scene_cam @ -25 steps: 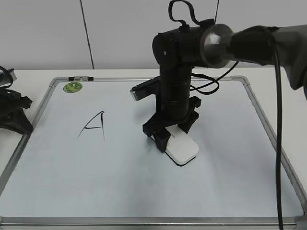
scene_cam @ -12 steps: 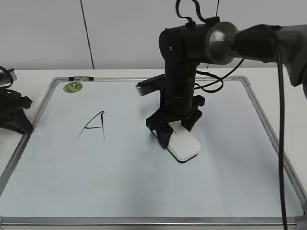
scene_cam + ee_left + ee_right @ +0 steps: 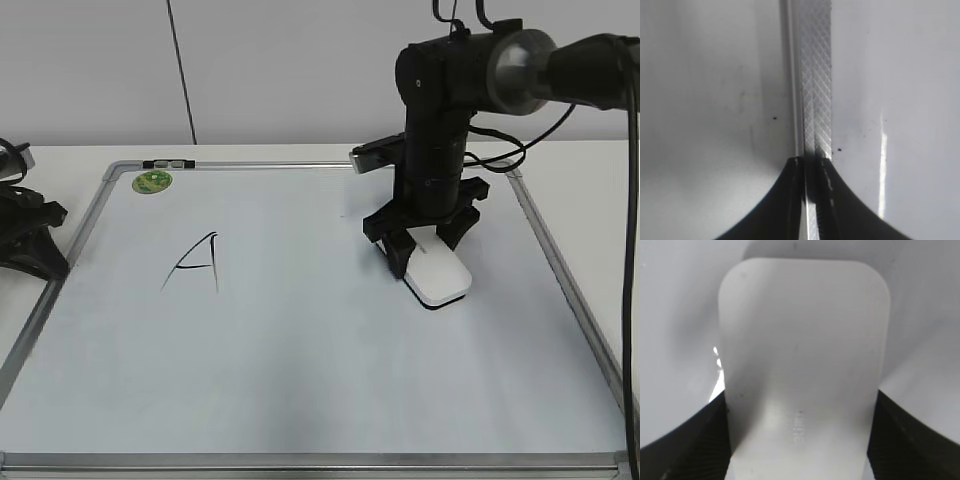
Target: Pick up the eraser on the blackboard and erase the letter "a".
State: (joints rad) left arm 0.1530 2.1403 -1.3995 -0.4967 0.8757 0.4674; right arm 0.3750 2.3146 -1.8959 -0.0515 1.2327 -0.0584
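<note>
The white eraser [image 3: 438,278] lies flat on the blackboard [image 3: 300,370], right of the middle. My right gripper [image 3: 425,255] points straight down and is shut on its far end. In the right wrist view the eraser [image 3: 805,340] fills the gap between the two black fingers [image 3: 685,440], its grey lettering facing up. A tall capital "A" [image 3: 195,262] stands on the left half of the board. No lowercase "a" shows anywhere. My left gripper [image 3: 30,240] rests off the board's left edge, and its jaws [image 3: 813,160] are shut above the silver frame [image 3: 815,75].
A round green sticker [image 3: 152,182] sits in the board's far left corner, with a small dark clip [image 3: 168,163] on the top frame beside it. The right arm's cables [image 3: 480,160] hang over the board's far right corner.
My right gripper has slid the eraser from the board's middle to the right and a little farther back. The left arm has not moved.
</note>
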